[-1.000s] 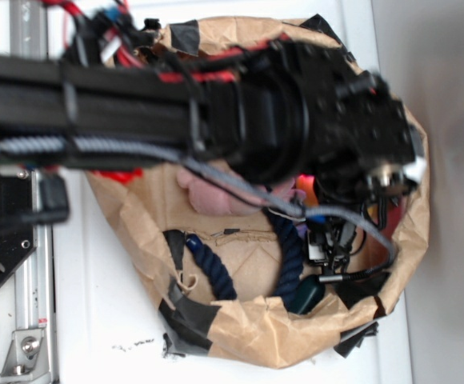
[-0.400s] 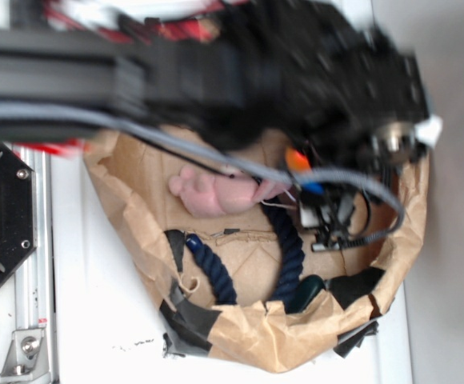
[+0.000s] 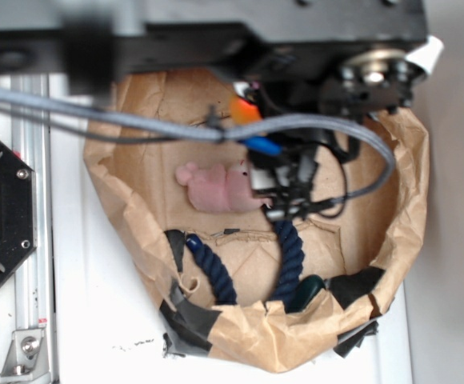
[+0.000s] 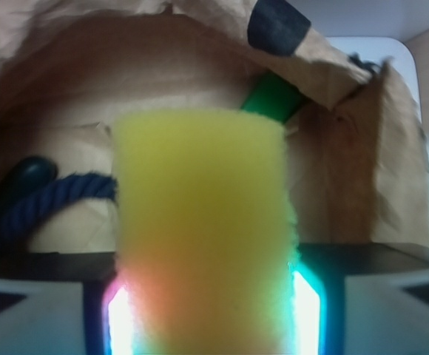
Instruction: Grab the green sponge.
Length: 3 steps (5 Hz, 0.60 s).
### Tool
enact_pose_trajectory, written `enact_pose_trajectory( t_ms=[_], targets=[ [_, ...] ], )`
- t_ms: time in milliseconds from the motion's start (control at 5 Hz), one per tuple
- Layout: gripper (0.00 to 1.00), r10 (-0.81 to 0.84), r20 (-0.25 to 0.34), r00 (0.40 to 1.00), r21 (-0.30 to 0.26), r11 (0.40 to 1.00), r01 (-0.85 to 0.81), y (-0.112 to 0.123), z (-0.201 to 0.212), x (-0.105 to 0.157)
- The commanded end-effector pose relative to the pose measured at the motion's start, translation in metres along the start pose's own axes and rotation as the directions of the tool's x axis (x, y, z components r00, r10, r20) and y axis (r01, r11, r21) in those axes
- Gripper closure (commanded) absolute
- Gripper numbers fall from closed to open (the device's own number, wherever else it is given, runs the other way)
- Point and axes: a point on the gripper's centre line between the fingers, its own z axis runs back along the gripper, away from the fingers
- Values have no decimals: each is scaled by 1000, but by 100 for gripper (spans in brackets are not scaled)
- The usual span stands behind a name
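Note:
The green sponge [image 4: 203, 222] fills the middle of the wrist view as a soft yellow foam block; its green face does not show. My gripper [image 4: 207, 314] is shut on it, with a glowing fingertip [image 4: 120, 314] pressed against each side. In the exterior view the gripper [image 3: 284, 192] hangs inside the brown paper bag [image 3: 128, 168], just right of a pink plush toy [image 3: 216, 188]. The sponge itself is hidden there behind the gripper and cables.
A navy rope [image 3: 288, 256] curves across the bag floor, and a dark green object [image 3: 306, 292] lies at its end. A bright green block [image 4: 271, 96] rests against the bag's far wall. The bag's crumpled walls [image 3: 412, 200] enclose the gripper on all sides.
The arm has swung toward the image top. The gripper has moved up and left from the bag's lower right to beside the pink toy, which it partly hides.

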Motion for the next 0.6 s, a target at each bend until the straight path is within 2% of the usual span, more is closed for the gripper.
enact_pose_trajectory(
  t_ms=[0,200,400],
  targets=[
    [100,6,129,992,20,1000,-8,-3,37,-13],
    [100,28,170,985,37,999,-34,-3,35,-16],
    [100,46,169,985,46,997,-55,-1,32,-16]
  ],
)
